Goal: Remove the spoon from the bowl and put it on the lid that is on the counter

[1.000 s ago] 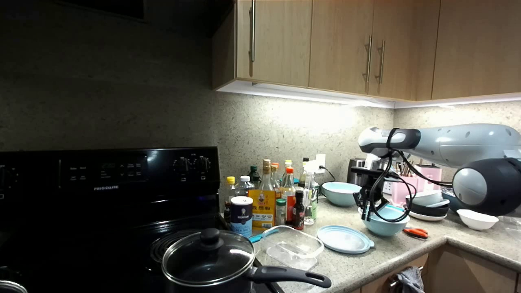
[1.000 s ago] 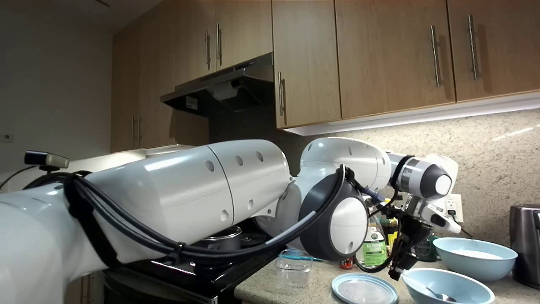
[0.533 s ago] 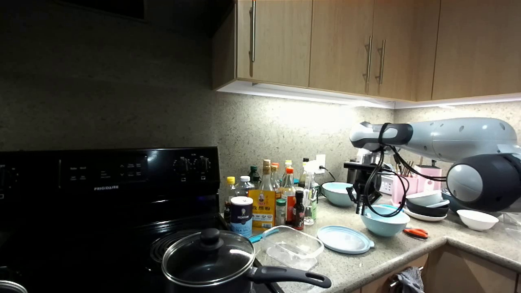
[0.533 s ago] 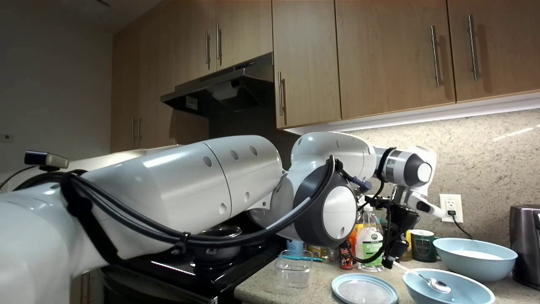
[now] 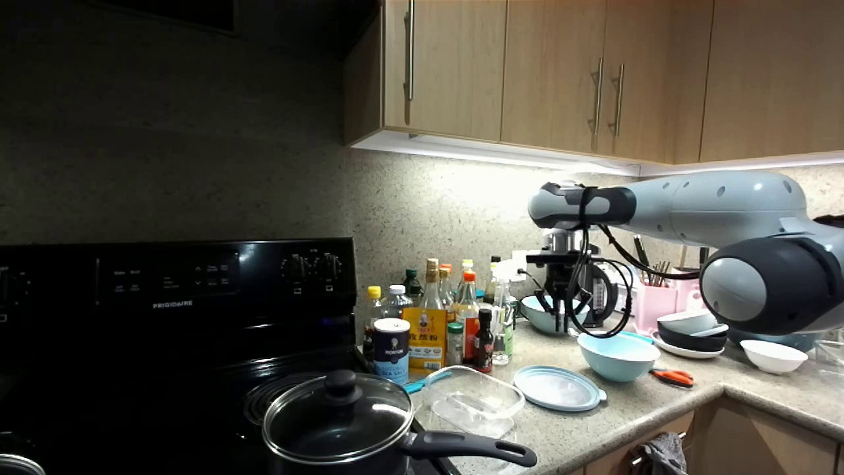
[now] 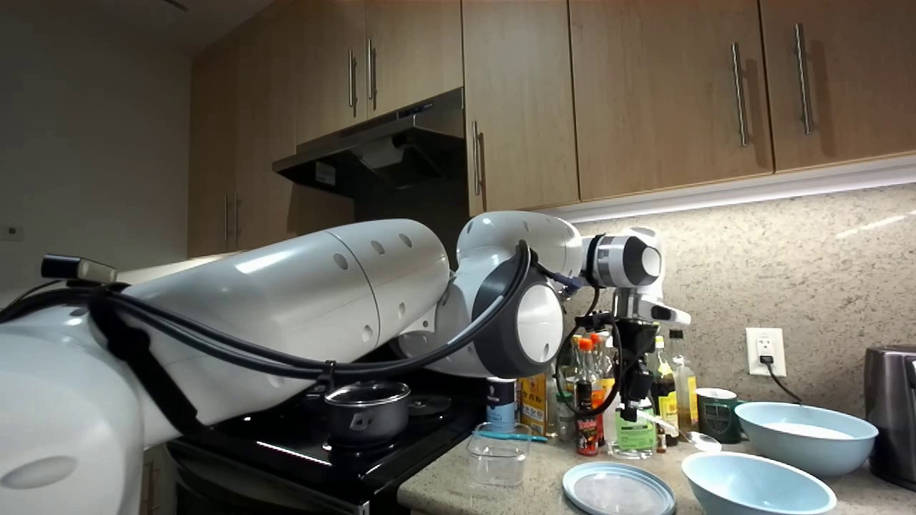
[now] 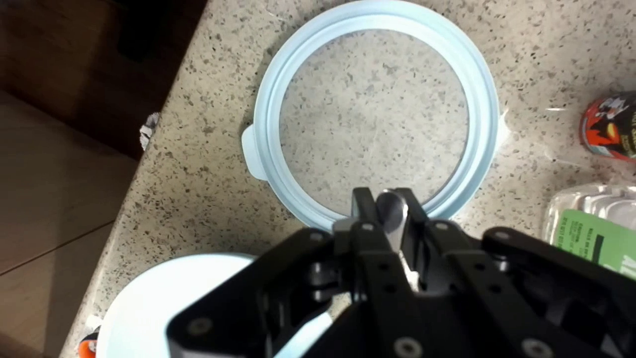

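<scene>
**Spoon (image 6: 694, 437) clear of the bowl (image 6: 758, 483), its head facing away from the lid (image 7: 372, 114)**

The spoon is in the air, out of the pale blue bowl, its head hanging lower than its handle. The gripper (image 7: 385, 199) pinches it near the handle's end, a fingertip on either side. That hold is the first worry: with the head so far from so small a pinch, the spoon may droop or swivel if the motion stops sharply or the head knocks something.

In the wrist view the handle's end points toward the lid, while the rest runs back the other way, mostly hidden by the fingers. Letting go with only the fingertips above the lid would probably drop the head on the counter (image 7: 198, 209), or leave the spoon balanced on the rim and liable to slide off. Stopping short on the way across would cause that. Pressing down too low could shove the lid, which looks light, toward the counter's front edge.

Opposite that edge, beyond the lid, stand a green-labelled bottle (image 7: 596, 238) and a small red-and-black bottle (image 7: 610, 127). Swinging too wide could tip either; how much room there is I cannot tell.
</scene>
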Robot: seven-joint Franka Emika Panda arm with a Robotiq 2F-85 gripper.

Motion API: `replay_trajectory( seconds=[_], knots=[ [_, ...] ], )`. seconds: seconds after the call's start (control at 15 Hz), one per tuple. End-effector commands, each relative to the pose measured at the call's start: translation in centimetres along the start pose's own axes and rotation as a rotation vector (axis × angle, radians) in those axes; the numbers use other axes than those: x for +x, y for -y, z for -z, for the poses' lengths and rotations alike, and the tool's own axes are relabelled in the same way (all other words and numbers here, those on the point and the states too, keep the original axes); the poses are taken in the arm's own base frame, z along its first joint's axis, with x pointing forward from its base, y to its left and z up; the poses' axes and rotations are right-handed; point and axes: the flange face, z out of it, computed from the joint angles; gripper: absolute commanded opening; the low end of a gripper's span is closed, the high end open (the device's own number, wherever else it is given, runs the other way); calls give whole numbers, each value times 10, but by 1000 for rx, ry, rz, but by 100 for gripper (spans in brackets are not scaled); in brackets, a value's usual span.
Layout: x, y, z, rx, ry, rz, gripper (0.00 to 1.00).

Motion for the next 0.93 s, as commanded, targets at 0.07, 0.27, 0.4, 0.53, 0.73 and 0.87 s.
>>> replay_trajectory(
  seconds=[0.07, 0.27, 0.4, 0.53, 0.73, 0.87],
  knots=[
    [-26, 19, 6, -54, -53, 86, 4],
    [-38, 28, 3, -74, -57, 130, 4],
    [-41, 31, 1, -75, -55, 148, 4],
    [-40, 31, 0, -97, -89, 134, 11],
    [-40, 33, -2, -73, -71, 111, 11],
    [-36, 29, -8, -91, -50, 118, 39]
  ],
)
